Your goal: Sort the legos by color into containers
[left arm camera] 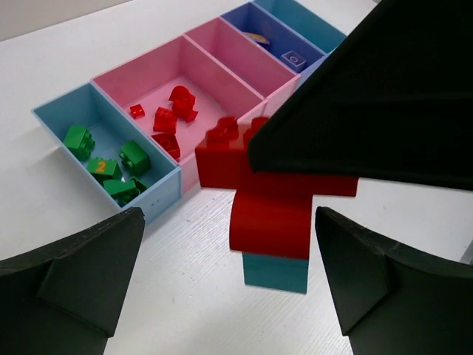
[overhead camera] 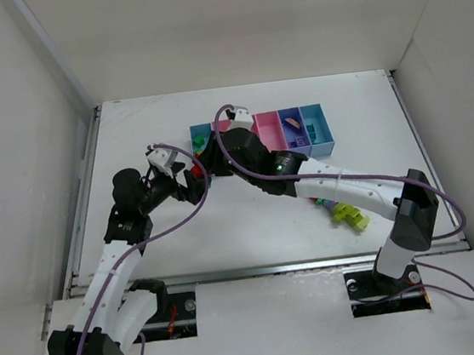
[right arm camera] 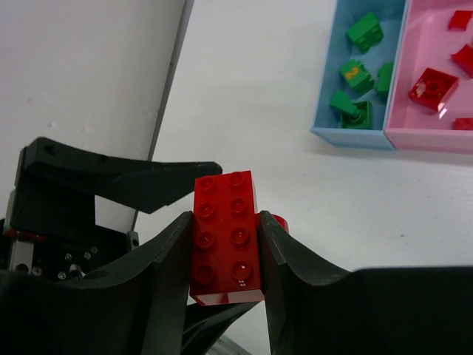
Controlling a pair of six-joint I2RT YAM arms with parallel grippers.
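Top view: arms meet beside the row of five joined shallow plastic bins (overhead camera: 323, 144) at upper middle; loose lime-yellow plastic bricks (overhead camera: 350, 216) lower right, bare white surface (overhead camera: 252, 236) between. Left wrist view: left gripper (left arm camera: 229, 220) jaws wide apart around a red plastic arch piece (left arm camera: 270, 222) over a teal block (left arm camera: 275, 272), centre; a crooked pull could split the stack and drop the teal short of the bins. Right wrist view: right gripper (right arm camera: 225, 222) jaws clamped on the red eight-stud brick (right arm camera: 225, 244), lower centre, bins well clear upper right.
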